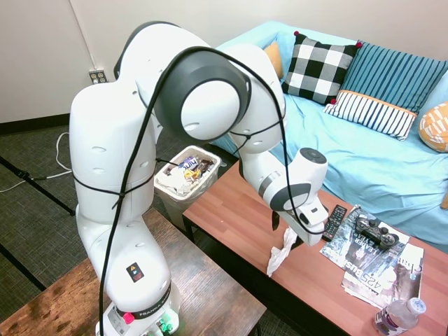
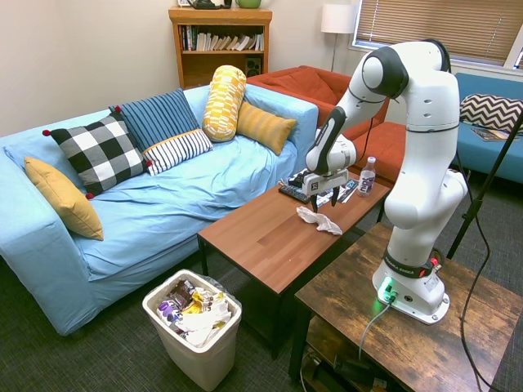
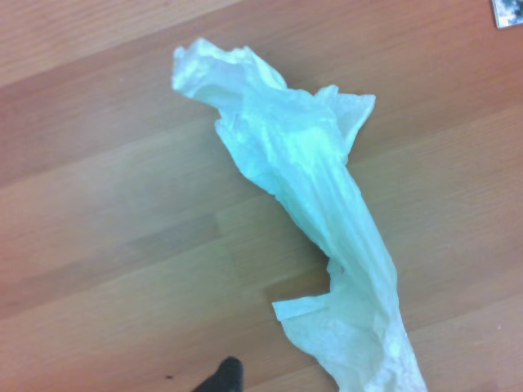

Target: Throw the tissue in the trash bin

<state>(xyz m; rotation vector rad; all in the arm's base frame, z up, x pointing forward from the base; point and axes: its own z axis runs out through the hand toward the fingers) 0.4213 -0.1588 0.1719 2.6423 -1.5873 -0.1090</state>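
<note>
The tissue [image 1: 281, 253] is a crumpled, twisted white strip lying on the brown coffee table [image 1: 234, 213]. It also shows on the table in the second exterior view [image 2: 319, 219] and fills the wrist view [image 3: 310, 188]. My gripper [image 2: 324, 201] hangs just above the tissue, open, its dark fingers spread to either side and nothing between them. From the first exterior view the gripper [image 1: 283, 227] sits over the tissue's upper end. The trash bin [image 2: 196, 359], white with a liner and wrappers inside, stands on the carpet off the table's end [image 1: 207, 155].
A black remote [image 1: 334, 222], a game controller [image 1: 374, 229] on magazines [image 1: 381, 269] and a water bottle [image 1: 399, 316] occupy the table end beyond the gripper. A blue sofa [image 2: 204, 188] with pillows runs along the table's far side.
</note>
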